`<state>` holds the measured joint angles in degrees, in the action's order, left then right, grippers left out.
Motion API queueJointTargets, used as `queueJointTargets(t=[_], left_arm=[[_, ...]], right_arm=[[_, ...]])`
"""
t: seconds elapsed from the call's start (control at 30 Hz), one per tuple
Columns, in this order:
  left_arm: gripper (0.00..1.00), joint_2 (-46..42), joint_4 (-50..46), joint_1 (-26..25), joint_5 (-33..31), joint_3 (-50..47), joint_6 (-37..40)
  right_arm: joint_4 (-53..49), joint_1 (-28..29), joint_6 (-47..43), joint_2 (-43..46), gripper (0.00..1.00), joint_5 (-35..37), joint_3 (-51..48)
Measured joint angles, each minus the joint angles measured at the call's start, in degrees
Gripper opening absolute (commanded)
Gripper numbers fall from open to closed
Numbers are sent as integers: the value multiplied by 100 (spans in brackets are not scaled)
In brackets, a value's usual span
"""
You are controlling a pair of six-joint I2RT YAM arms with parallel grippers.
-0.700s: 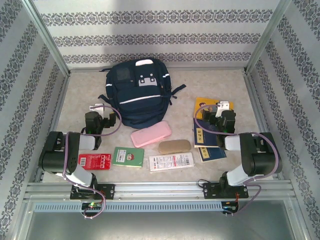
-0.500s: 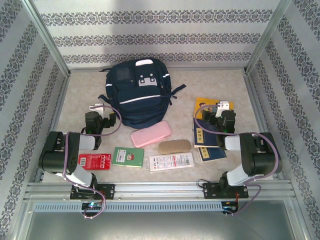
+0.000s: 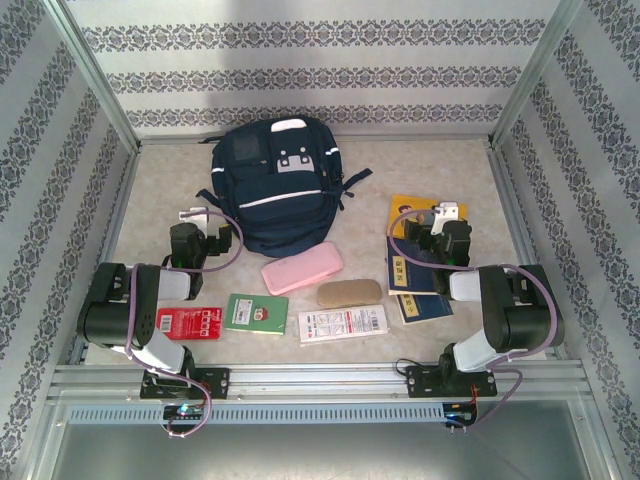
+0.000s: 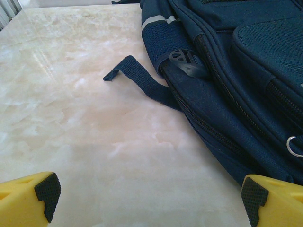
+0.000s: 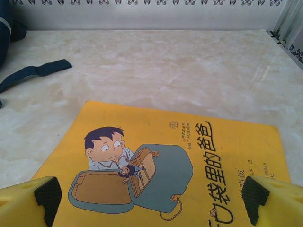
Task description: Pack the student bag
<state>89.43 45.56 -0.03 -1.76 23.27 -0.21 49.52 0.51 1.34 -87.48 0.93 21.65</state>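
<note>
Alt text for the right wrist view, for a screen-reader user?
A yellow book with a cartoon boy and an open satchel on its cover lies flat on a pale marbled table, right below the open right gripper, whose yellow fingers frame the bottom corners. A navy strap lies on the table at upper left, with a patterned wall behind.

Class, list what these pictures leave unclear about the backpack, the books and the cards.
Large navy-blue fabric backpack: left wrist view, the frame's right edge cuts it off; its fabric hides the inside.
Yellow illustrated paper book: right wrist view, bottom edge cuts off its title.
White printed card: top view, print too small to read.
</note>
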Motion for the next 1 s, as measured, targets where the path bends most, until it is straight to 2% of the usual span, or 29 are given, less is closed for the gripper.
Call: queueJointTargets(t=[0.3, 0.43, 0.53, 0.6, 0.7, 0.77, 0.8, 0.87, 1.0], left_arm=[[99, -142, -151, 0, -48, 0, -15], [99, -1198, -977, -2, -118, 72, -46], [99, -2415, -1952, -57, 105, 529, -68], [99, -3056, -2577, -278, 186, 1054, -90], [99, -3700, -3672, -1058, 153, 2122, -321], [99, -3860, -4577, -1593, 109, 2903, -656], [99, -3856, -4992, -1735, 114, 3228, -817], [99, -3729, -6065, -1853, 107, 3954, -1261], [99, -3359, -7807, -1862, 2, 4765, -1939]], right_arm=[[-116, 0, 0, 79, 98, -17, 4], [-1115, 153, -11, 1045, 98, 173, 177], [-1587, 625, 140, 2116, 98, 459, 404], [-2009, 1220, 157, 2651, 98, 752, 728], [-2699, 2485, 50, 3150, 98, 1045, 1423], [-3335, 3348, 31, 3353, 98, 1320, 1991], [-3626, 3591, 90, 3394, 98, 1427, 2267], [-4579, 3886, 374, 3388, 98, 1591, 3115], [-5842, 3816, 1054, 3285, 98, 1473, 4522]])
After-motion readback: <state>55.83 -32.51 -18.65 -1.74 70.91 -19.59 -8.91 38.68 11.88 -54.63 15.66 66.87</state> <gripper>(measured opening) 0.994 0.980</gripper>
